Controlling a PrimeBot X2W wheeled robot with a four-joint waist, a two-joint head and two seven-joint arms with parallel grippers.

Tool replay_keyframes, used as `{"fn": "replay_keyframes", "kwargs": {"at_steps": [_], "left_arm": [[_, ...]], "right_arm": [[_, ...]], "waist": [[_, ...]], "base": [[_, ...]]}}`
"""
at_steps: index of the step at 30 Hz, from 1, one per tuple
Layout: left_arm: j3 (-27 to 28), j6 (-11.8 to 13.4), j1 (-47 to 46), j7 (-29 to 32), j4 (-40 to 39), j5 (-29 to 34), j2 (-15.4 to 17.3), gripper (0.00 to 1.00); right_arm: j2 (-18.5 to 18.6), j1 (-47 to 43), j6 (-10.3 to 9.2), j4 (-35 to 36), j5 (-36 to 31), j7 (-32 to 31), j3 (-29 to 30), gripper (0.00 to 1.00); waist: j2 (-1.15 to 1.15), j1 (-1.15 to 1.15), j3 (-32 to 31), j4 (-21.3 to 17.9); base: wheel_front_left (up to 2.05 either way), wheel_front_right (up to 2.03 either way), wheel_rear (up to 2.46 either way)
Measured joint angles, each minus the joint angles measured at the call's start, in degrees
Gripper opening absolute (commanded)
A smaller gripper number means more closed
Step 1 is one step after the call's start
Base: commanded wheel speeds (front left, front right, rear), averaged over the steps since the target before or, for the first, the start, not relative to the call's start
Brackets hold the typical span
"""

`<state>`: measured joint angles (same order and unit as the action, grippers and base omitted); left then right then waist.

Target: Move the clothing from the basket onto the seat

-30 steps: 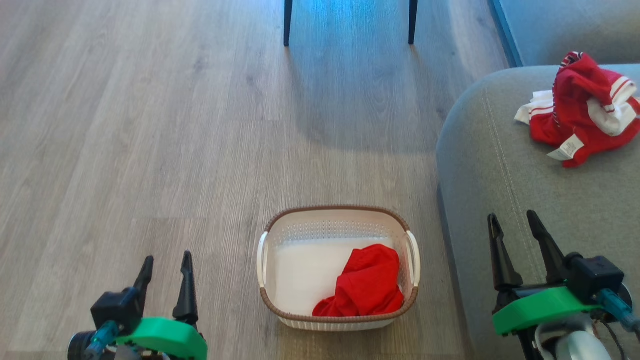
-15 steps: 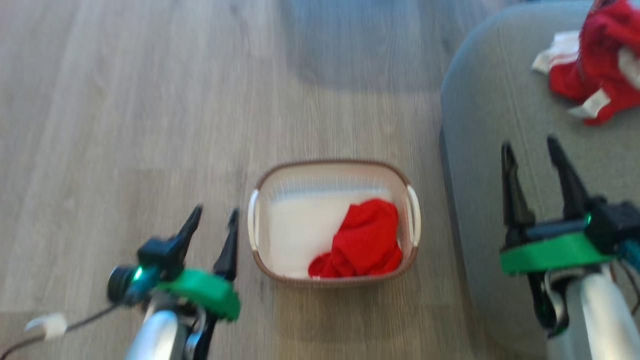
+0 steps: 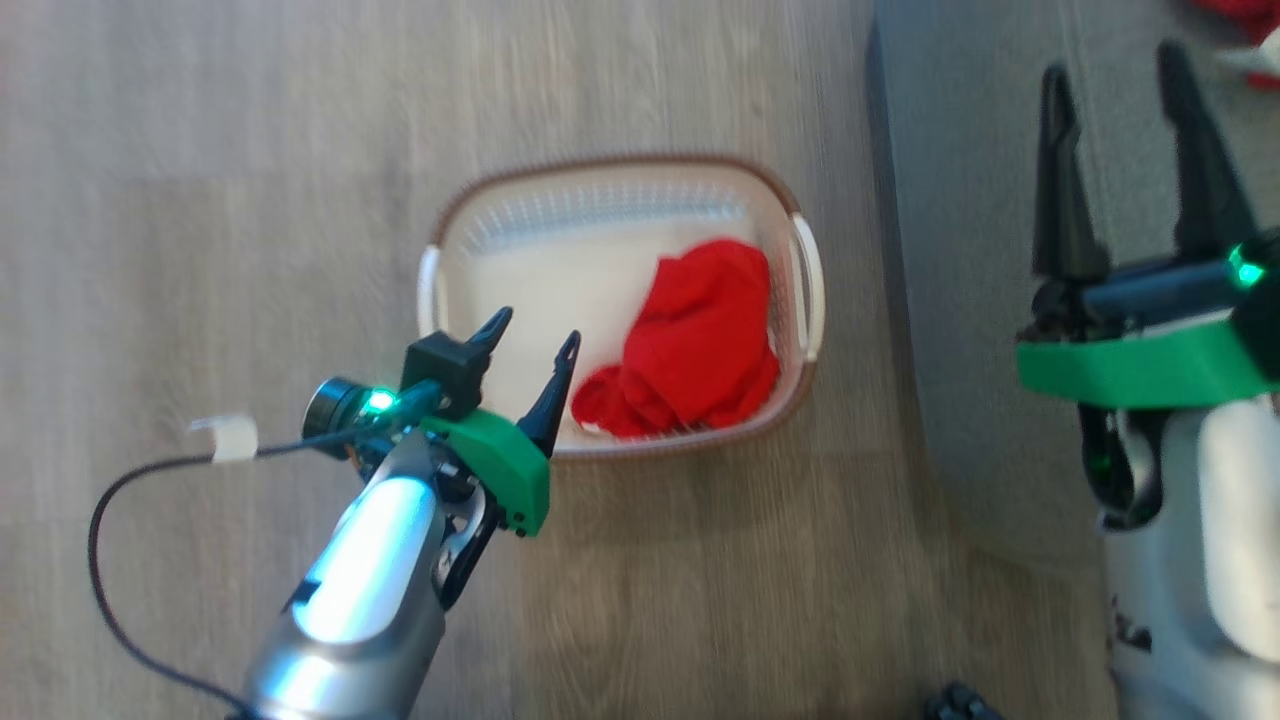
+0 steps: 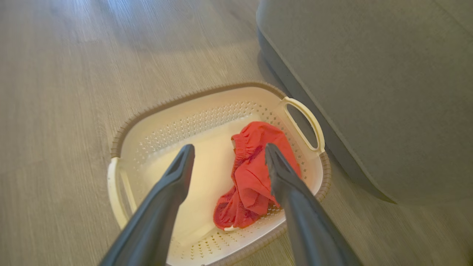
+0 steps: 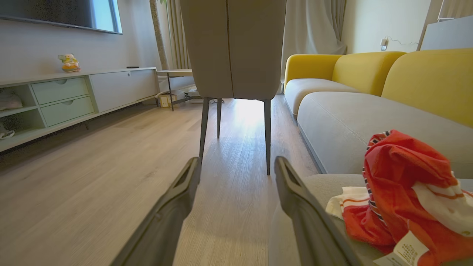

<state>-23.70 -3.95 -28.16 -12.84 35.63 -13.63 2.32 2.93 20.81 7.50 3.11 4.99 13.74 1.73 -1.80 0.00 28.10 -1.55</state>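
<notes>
My left fingers (image 3: 556, 385) stand apart with nothing between them. They hang over the near left part of the basket (image 3: 600, 165), tips pointing in toward its white bottom. The plain red shorts (image 3: 700, 340) lie crumpled in the basket's right half, bunched against the near wall, and my fingers are clear of them. In the left wrist view the shorts show in the gap between the two tips. The basket sits on the wooden floor (image 3: 200, 200), just left of the grey seat (image 3: 980, 250). My right fingers (image 3: 1058, 170) are also spread wide and empty, held above the seat's left part. The red jersey (image 5: 402, 177) with white striped trim lies in a heap on the seat, right of those fingers and apart from them.
</notes>
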Motion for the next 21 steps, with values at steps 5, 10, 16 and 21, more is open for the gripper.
{"fn": "replay_keyframes", "kwargs": {"at_steps": [5,10,16,21], "left_arm": [[-5.59,-0.93,-5.32,-0.04,6.14,-2.70,0.01,1.00],[-11.00,-0.94,-9.81,0.16,10.12,-4.64,0.00,1.00],[-18.47,-0.37,-16.04,0.75,14.64,-9.01,-0.01,1.00],[-21.01,0.40,-19.50,1.27,19.42,-11.93,0.02,1.00]], "right_arm": [[0.03,4.39,0.00,1.38,-0.07,0.48,-0.40,1.00],[0.08,7.29,0.00,3.04,-0.07,0.69,-1.57,1.00],[0.10,9.32,0.00,5.93,-0.58,0.74,-3.43,1.00],[0.10,9.73,0.00,8.40,-0.55,0.90,-4.32,1.00]], "waist": [[0.00,0.00,5.71,-2.08],[0.00,0.00,9.72,-3.84],[0.00,0.01,15.71,-6.37],[0.00,0.01,18.80,-7.95]], "base": [[0.00,0.00,0.00],[0.00,0.00,0.00],[0.00,0.00,0.00],[0.00,0.00,0.00]]}}
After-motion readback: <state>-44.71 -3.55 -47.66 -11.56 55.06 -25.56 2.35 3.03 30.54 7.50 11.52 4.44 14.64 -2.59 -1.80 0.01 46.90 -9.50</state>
